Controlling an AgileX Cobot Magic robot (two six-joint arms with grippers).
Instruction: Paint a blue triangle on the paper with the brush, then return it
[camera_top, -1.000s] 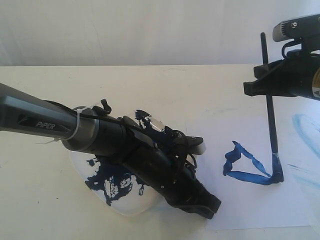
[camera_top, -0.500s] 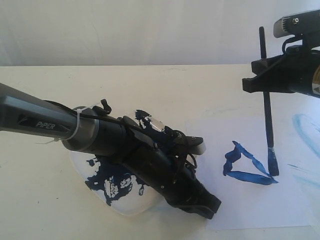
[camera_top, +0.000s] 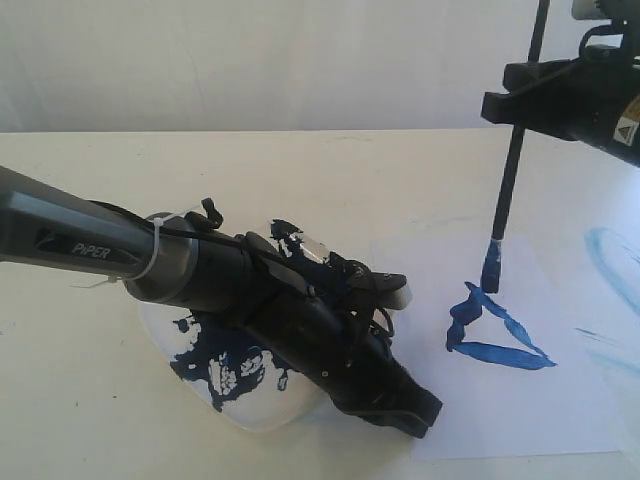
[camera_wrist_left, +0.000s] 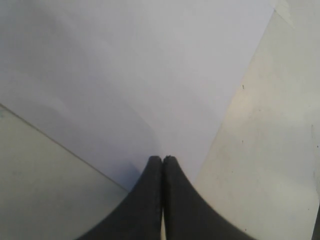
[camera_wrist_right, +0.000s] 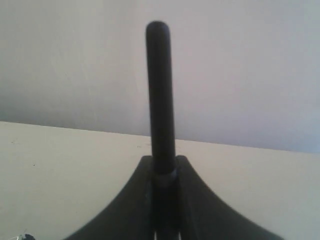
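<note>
The plate (camera_top: 160, 320) lies left of the paper (camera_top: 520, 410). The left gripper (camera_top: 425, 412) sits at the paper's left edge, jaws pressed together on nothing. On the paper, the triangle (camera_top: 497, 335) now looks closed on all three sides. A second ago the brush (camera_top: 510, 180) was pressed at the triangle's right corner. It has since risen, and its blue tip hangs by the top corner, seemingly off the paper. The right gripper (camera_top: 512, 108) clamps its handle. Painting seems still under way; returning the brush remains.
</note>
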